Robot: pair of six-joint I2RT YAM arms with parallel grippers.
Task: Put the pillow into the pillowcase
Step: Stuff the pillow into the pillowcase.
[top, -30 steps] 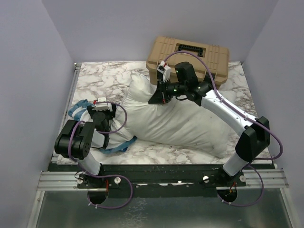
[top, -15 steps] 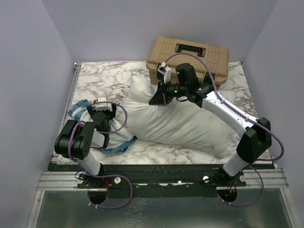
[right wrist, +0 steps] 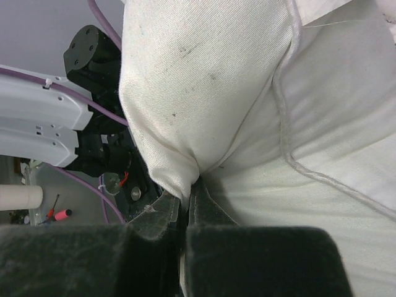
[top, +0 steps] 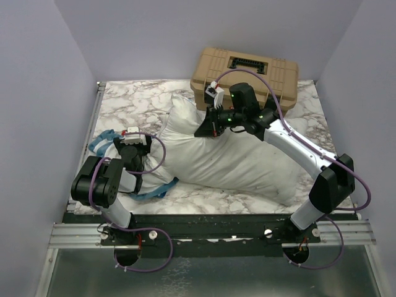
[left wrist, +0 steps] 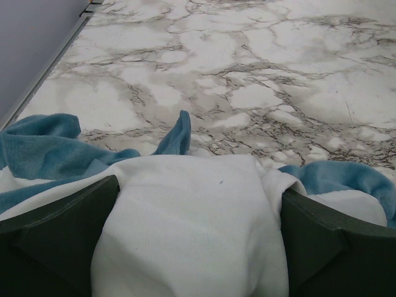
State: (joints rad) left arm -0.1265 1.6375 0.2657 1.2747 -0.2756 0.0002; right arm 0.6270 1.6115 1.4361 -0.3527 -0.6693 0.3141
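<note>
Pillow (top: 235, 162) lies diagonally mid-frame on the marble table (top: 133, 99). A fold near its upper-left end is clamped in the closed right gripper (top: 206, 129). Pillowcase (top: 100, 141) is bunched at the left, blue frill showing. Left gripper (left wrist: 198, 204) is spread wide, white cloth between its fingers. Tan case (top: 247, 71) sits behind the pillow.

L: left end effector (left wrist: 192, 232) spread wide | R: right end effector (right wrist: 185, 207) pinched closed

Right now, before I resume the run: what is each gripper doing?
Left gripper: open, pillowcase fabric bunched between its fingers.
Right gripper: shut on a fold of the pillow.
</note>
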